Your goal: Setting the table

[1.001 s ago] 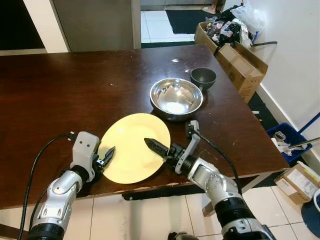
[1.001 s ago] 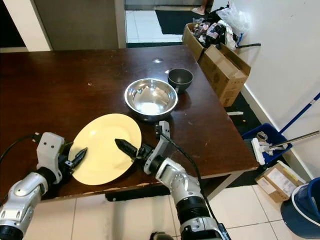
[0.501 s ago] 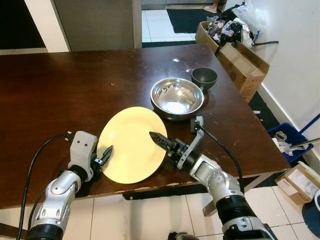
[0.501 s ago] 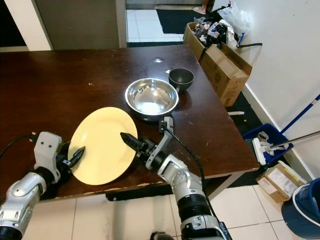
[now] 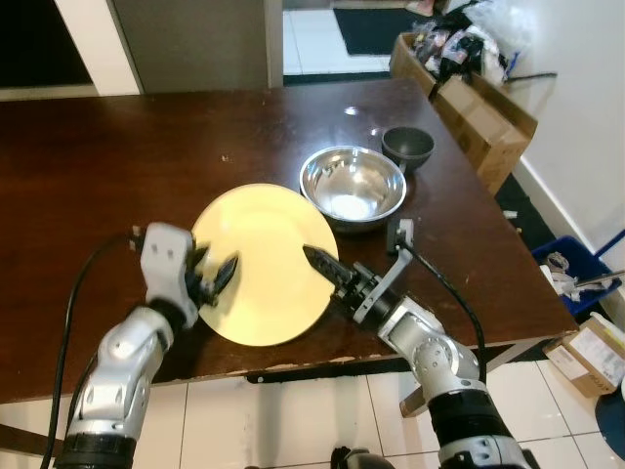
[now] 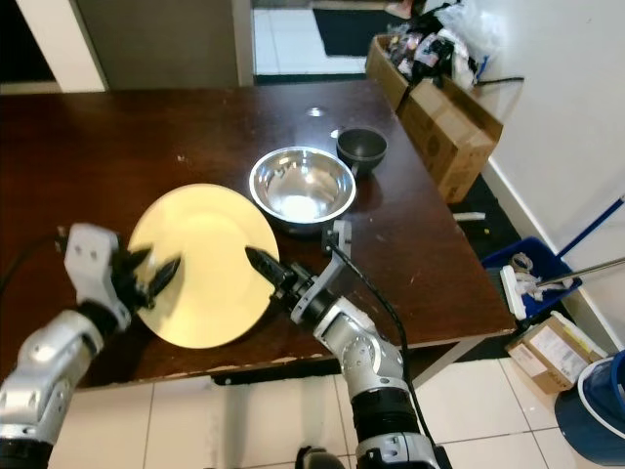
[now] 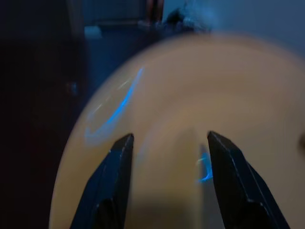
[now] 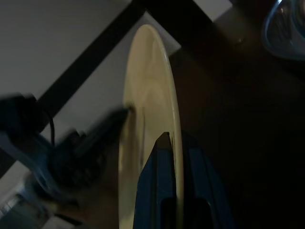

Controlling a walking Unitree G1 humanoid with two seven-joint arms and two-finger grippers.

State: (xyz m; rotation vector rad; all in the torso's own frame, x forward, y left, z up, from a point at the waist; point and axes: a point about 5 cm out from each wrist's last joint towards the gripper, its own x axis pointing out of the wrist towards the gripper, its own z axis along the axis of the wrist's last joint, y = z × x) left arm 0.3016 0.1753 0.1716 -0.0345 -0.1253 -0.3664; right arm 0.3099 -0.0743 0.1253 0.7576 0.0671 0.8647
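A yellow plate (image 5: pixel 264 259) is tilted up off the dark wooden table (image 5: pixel 117 156), near its front edge. My right gripper (image 5: pixel 327 269) is shut on the plate's right rim; in the right wrist view the rim (image 8: pixel 157 86) runs between the two fingers (image 8: pixel 159 191). Against the plate's left edge is my left gripper (image 5: pixel 210 274), open. In the left wrist view its fingers (image 7: pixel 114 181) stand apart with the plate's face (image 7: pixel 190 95) close beyond them.
A steel bowl (image 5: pixel 352 186) sits just behind the plate, a small dark bowl (image 5: pixel 407 147) behind that near the table's right edge. Cardboard boxes (image 5: pixel 479 88) with clutter line the wall on the right. The table's left and far parts are bare wood.
The plate has come up off the table, tilted steeper and shifted farther from the front edge. Both grippers rose with it. The camera has shifted slightly.
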